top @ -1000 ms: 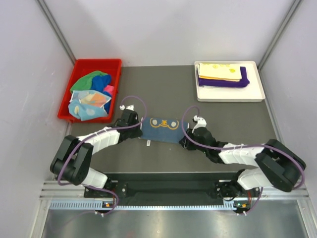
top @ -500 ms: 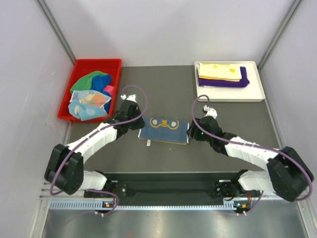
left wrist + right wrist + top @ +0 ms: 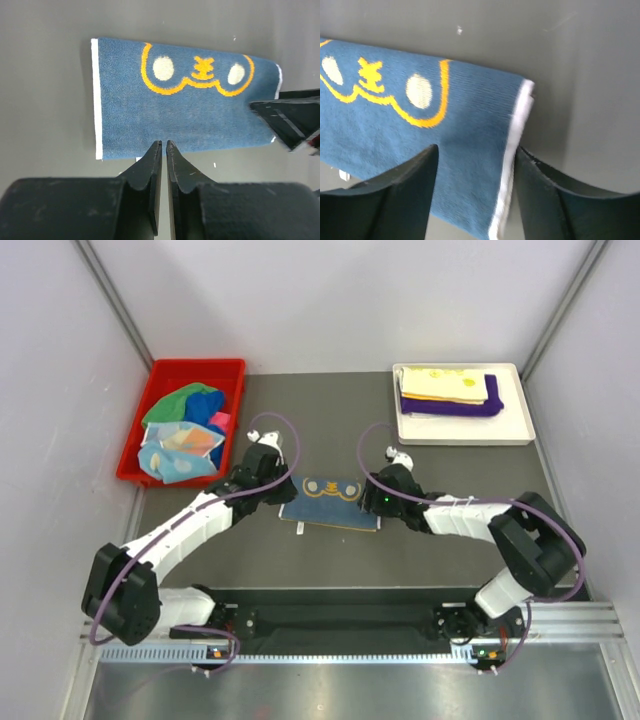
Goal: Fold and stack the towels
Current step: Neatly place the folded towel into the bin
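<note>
- Top view: the navy towel (image 3: 330, 502) lay flat in mid-mat as a long folded strip, between the two arms.
- The left gripper (image 3: 275, 485) was at the strip's left end and the right gripper (image 3: 378, 502) at its right end. Neither pincer's opening could be read from up here.
- A yellow towel (image 3: 445, 383) and a purple towel (image 3: 450, 407) sat folded and stacked in the white tray (image 3: 465, 440) at the far right, so two looked done.
- Loose towels (image 3: 185, 435), green, blue, pink and a dotted one, were heaped in the red bin (image 3: 197, 364) at the far left. By my reckoning most of the job was left, and the navy strip wanted at least one more fold before it went on the stack.
- The dark grey mat (image 3: 330, 425) was flat and matte, closed in by pale walls (image 3: 330, 300).
- Left wrist view: the left gripper (image 3: 162, 145) was pinched to a thin slit. Its tips were at the navy towel's (image 3: 185, 115) near edge, and no cloth showed between them.
- Right wrist view: the right gripper (image 3: 476, 150) was spread wide, its fingers either side of the navy towel's (image 3: 380, 130) white-hemmed end. It gripped nothing.
</note>
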`<move>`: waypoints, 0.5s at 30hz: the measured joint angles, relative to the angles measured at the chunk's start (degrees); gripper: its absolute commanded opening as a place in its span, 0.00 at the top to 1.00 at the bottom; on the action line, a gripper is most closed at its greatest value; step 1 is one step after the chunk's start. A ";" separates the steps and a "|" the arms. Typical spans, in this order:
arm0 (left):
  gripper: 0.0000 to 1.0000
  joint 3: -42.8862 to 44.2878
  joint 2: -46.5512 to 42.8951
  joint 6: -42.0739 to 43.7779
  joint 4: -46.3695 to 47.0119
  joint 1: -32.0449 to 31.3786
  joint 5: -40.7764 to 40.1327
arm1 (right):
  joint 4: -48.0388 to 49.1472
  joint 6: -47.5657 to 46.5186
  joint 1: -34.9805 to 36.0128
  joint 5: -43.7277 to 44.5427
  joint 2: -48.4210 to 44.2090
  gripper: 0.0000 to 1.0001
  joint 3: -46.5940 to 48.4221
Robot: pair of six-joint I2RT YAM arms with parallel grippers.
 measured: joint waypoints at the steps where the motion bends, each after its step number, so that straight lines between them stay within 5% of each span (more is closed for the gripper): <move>1: 0.86 0.00 -0.50 0.00 -0.13 -0.02 -0.02 | -0.15 0.26 0.94 0.42 0.92 0.43 0.81; 7: 0.86 0.00 -2.10 0.00 -0.46 -0.02 0.00 | -3.61 1.22 4.37 3.39 4.28 0.66 4.92; 11: 0.87 0.00 -2.58 0.02 -0.98 -0.02 0.15 | -7.58 1.07 5.20 5.60 5.99 0.94 7.67; 15: 0.87 0.66 -2.80 0.33 -3.19 -0.02 0.15 | -13.20 -0.87 5.70 7.89 8.39 1.00 12.52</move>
